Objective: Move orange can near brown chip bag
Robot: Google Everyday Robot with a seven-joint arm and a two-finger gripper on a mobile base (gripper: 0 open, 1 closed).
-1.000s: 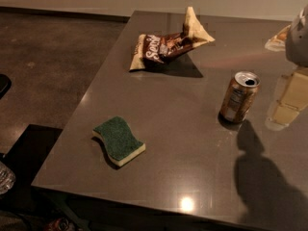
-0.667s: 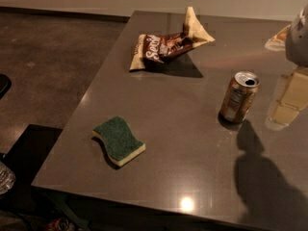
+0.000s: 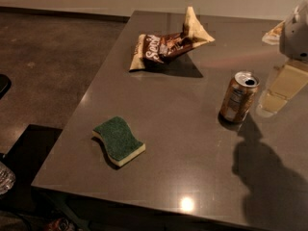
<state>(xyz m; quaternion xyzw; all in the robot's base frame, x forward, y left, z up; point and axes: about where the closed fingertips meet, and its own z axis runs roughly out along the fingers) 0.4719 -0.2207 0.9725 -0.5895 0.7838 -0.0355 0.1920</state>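
We see the claw [image 3: 275,99] just beside the upright orange can [image 3: 238,97], open and empty; brown chip bag [image 3: 163,49] well apart.

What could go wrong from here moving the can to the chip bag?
The claw sits just right of the upright orange can; a sideways nudge could tip it, and its top is open, so contents might spill.
The brown chip bag lies crumpled; placing too close could land the can on foil, tilted.

End effector [image 3: 276,95] right of can [image 3: 238,97], bag [image 3: 166,47] behind.
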